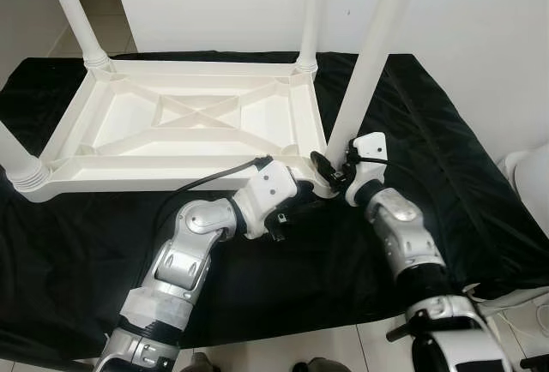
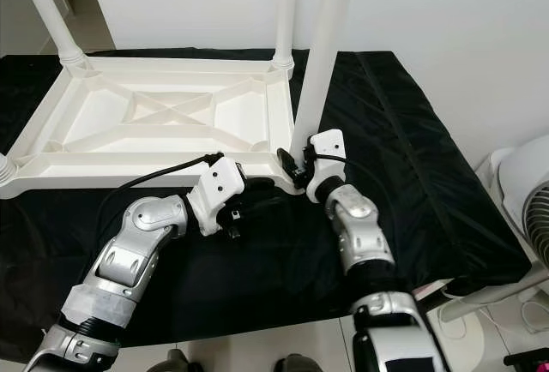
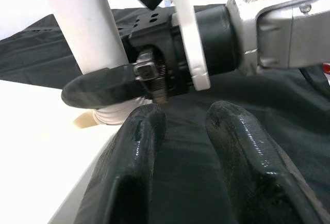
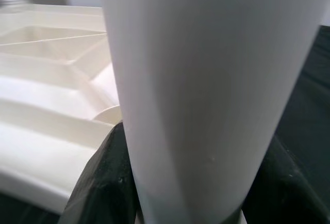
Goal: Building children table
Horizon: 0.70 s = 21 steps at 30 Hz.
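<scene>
Underneath, black cloth (image 1: 480, 183); behind, white wall (image 1: 214, 3).

No text, label, brand, number or sign can be read on anything in these pictures.

Plain white room, black sheet spread over a table

Black cloth sheet (image 1: 446, 175) covers the table top, wrinkled and catching bright overhead light. Behind it a bare white painted wall (image 1: 214, 3) runs across. Pale floor tiles (image 1: 343, 346) show along the sheet's near edge and again at the far left corner. A white round fan with a grille (image 2: 527, 218) stands off to the right, beside the sheet's edge.
</scene>
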Motion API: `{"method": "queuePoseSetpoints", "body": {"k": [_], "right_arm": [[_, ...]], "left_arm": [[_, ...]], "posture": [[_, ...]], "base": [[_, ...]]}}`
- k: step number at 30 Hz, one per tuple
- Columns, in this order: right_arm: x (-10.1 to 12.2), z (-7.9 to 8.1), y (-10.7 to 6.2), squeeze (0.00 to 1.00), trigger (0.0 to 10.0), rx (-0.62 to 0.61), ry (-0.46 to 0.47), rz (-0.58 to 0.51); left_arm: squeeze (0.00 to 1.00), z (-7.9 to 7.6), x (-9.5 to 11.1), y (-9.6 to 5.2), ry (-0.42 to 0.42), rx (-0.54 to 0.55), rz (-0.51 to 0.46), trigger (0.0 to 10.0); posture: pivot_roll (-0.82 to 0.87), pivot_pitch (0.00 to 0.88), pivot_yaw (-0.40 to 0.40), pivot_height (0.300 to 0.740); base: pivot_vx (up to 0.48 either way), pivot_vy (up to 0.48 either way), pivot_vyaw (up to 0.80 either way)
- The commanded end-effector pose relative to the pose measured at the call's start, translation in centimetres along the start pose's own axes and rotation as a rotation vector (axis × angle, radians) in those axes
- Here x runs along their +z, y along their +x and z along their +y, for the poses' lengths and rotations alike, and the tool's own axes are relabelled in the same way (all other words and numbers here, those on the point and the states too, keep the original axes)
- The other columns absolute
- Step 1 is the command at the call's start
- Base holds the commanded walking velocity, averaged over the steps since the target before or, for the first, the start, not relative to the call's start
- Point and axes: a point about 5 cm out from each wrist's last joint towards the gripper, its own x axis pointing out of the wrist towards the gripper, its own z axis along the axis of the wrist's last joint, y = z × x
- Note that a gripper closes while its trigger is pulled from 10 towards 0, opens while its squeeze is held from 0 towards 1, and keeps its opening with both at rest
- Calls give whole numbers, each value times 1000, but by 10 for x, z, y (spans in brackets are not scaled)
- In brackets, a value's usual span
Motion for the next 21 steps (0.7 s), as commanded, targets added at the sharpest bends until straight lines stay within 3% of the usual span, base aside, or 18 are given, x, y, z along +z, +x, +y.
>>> {"method": "queuePoseSetpoints", "body": {"k": [1, 6, 13, 19, 20, 21], "right_arm": [[4, -4, -4, 0, 10000, -131, 28, -22], [-4, 12, -14, 0, 10000, -221, 43, -2], [-3, 40, -22, 0, 10000, -213, 55, -10], [0, 35, -26, 0, 10000, -231, 47, -8], [1, 34, -27, 122, 10000, -239, 41, -10], [1, 34, -27, 122, 10000, -239, 41, -10]], "left_arm": [[0, 7, -2, 0, 3, 116, 14, 10000], [0, 4, -3, -2, -3, 115, 19, 10000], [0, 4, -3, -2, -5, 113, 18, 10000], [0, 3, -3, -1, -4, 108, 15, 10000], [0, 2, -2, -1, -4, 108, 15, 10000], [0, 2, -2, -1, -4, 108, 15, 10000]], "posture": [[-107, 52, -8, 740], [-106, 55, -8, 740], [-105, 55, -9, 740], [-103, 53, -9, 740], [-103, 53, -9, 740], [-103, 53, -9, 740]], "base": [[0, 0, 0], [0, 0, 0], [0, 0, 0], [0, 0, 0], [0, 0, 0], [0, 0, 0]]}}
